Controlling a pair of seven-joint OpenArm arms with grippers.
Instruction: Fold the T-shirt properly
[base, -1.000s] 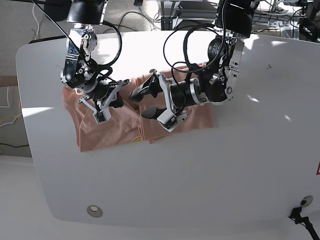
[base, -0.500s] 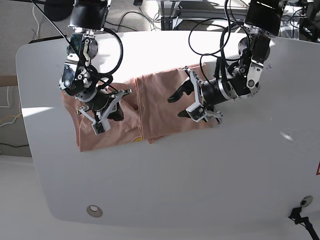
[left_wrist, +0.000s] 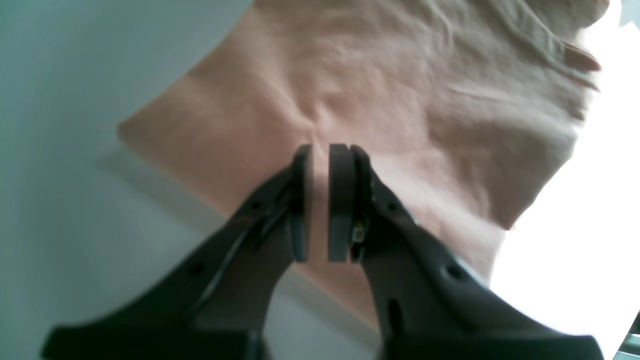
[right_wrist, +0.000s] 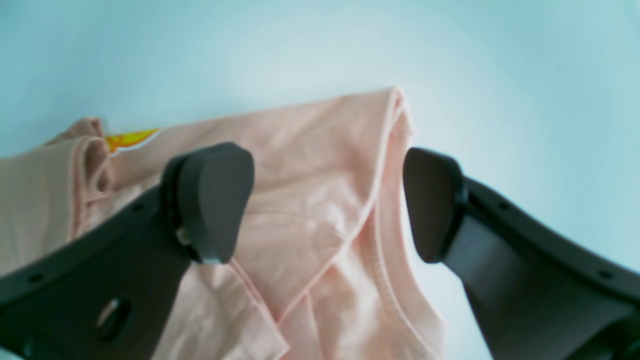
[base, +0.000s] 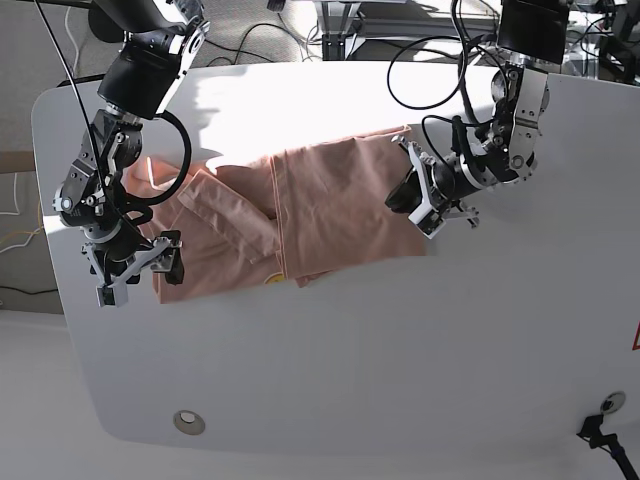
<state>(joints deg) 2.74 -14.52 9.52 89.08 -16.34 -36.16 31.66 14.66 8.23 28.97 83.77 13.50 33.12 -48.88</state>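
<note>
bench (base: 330, 350): white, rounded corners; bare along its near half, with a small round fitting (base: 188, 422) near the 7 o'clock corner.
T-shirt (base: 300, 215): salmon pink, lying partly folded across the middle of the bench — one panel laid over another, a sleeve flap toward 10 o'clock.
right hand (base: 135, 272): at 9 o'clock of the shirt, at its edge; in the right wrist view the jaws stand wide apart over a hemmed corner with nothing between them — released.
left hand (base: 425, 195): at 3 o'clock of the shirt, on its edge; the left wrist view shows the pads nearly together over the cloth, with a thin gap. Whether a pinch of fabric sits in that gap cannot be told.
handling: judged light, soft and limp, not fragile; it will sag and crease wherever it is lifted, and layers may slide over each other.
where to hold: a judgement — pinch at hemmed edges and corners, where doubled cloth gives more to grip; two spread points keep an edge straight.
print (right_wrist: 127, 139): a small yellow graphic at the fold, partly hidden; no letters can be made out.
brands, labels: none readable in any view.
</note>
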